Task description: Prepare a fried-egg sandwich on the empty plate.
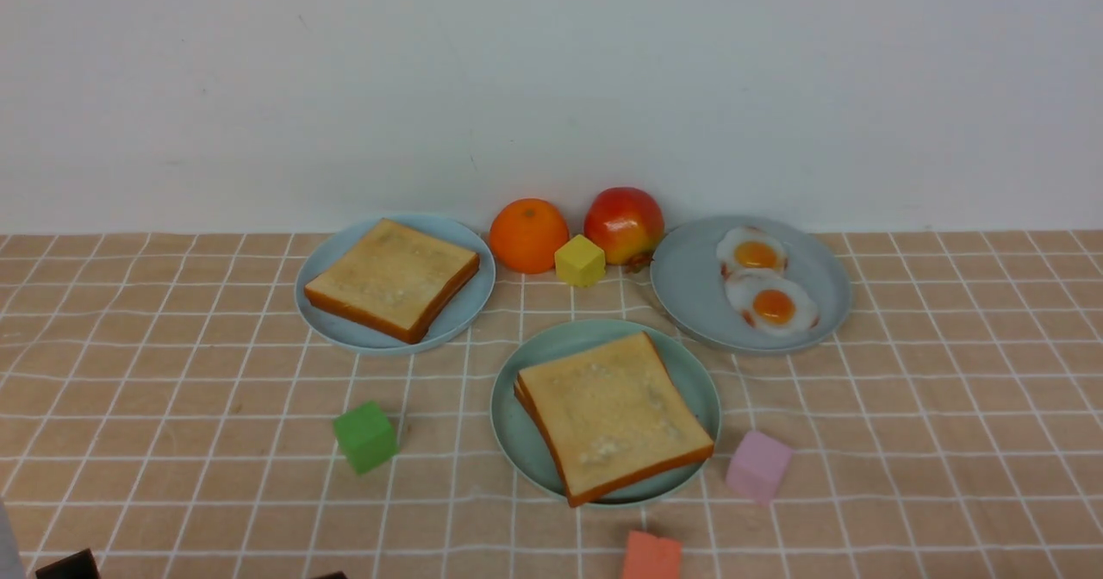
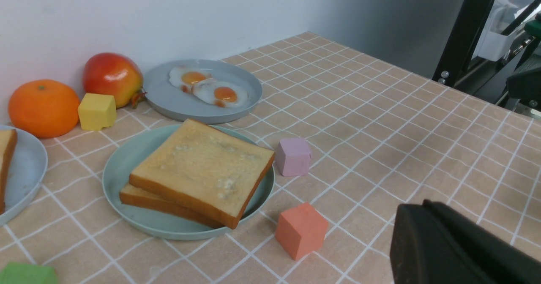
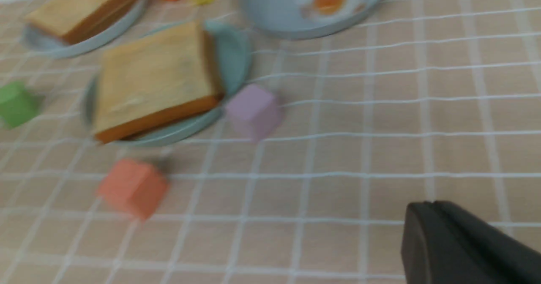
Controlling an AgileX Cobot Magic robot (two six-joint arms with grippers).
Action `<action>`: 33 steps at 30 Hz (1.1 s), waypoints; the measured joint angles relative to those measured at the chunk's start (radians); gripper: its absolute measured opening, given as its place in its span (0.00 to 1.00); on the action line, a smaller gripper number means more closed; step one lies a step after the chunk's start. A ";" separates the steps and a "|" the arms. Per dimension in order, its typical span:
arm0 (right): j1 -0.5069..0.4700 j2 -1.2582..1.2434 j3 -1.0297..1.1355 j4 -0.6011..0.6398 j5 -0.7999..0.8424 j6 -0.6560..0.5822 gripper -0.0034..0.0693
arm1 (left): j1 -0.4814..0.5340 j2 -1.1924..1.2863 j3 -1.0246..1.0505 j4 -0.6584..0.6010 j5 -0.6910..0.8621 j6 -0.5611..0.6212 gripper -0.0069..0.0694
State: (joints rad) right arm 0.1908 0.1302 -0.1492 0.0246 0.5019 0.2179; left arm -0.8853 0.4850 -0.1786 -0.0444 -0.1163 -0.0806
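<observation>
Checked cloth [image 1: 948, 407] matt; teal plate [image 1: 517, 424] smooth plastic; toast [image 1: 612, 411] grainy.

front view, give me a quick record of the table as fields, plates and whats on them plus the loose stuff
mint-green plate: nearest, centre; two stacked toast slices; no egg visible between them
left grey-blue plate: toast stack
right grey-blue plate: two fried eggs, touching each other
fruit at wall: orange, apple
blocks: yellow, green, pink, coral
surface: checked tablecloth
left gripper: shut, empty
right gripper: shut, empty
</observation>
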 joint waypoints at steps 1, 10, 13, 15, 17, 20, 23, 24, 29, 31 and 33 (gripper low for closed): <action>-0.044 -0.013 0.018 -0.002 -0.028 -0.009 0.03 | 0.000 0.000 0.000 0.000 0.000 0.000 0.07; -0.233 -0.140 0.163 0.080 -0.110 -0.169 0.03 | 0.000 0.000 0.000 0.000 0.002 0.000 0.07; -0.233 -0.141 0.163 0.114 -0.107 -0.223 0.03 | 0.000 -0.001 0.000 -0.001 0.005 0.000 0.07; -0.233 -0.141 0.163 0.138 -0.107 -0.251 0.03 | 0.000 -0.001 0.001 -0.001 0.010 0.000 0.07; -0.234 -0.141 0.163 0.147 -0.106 -0.262 0.03 | 0.000 -0.001 0.001 -0.001 0.011 0.000 0.07; -0.236 -0.141 0.163 0.150 -0.105 -0.265 0.03 | 0.000 -0.001 0.001 -0.001 0.014 0.000 0.07; -0.236 -0.141 0.163 0.152 -0.105 -0.267 0.03 | 0.000 -0.001 0.001 0.000 0.014 0.000 0.08; -0.236 -0.141 0.163 0.152 -0.105 -0.267 0.03 | 0.000 -0.001 0.001 0.000 0.014 0.000 0.08; -0.236 -0.141 0.163 0.152 -0.105 -0.267 0.03 | 0.000 -0.001 0.001 0.000 0.015 0.000 0.08; -0.236 -0.141 0.163 0.152 -0.105 -0.267 0.03 | 0.000 -0.001 0.001 0.000 0.015 0.000 0.08; -0.236 -0.141 0.163 0.152 -0.105 -0.267 0.03 | 0.000 -0.001 0.001 0.000 0.015 0.000 0.09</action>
State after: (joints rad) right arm -0.0456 -0.0109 0.0140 0.1765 0.3968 -0.0491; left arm -0.8853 0.4839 -0.1779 -0.0443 -0.1014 -0.0806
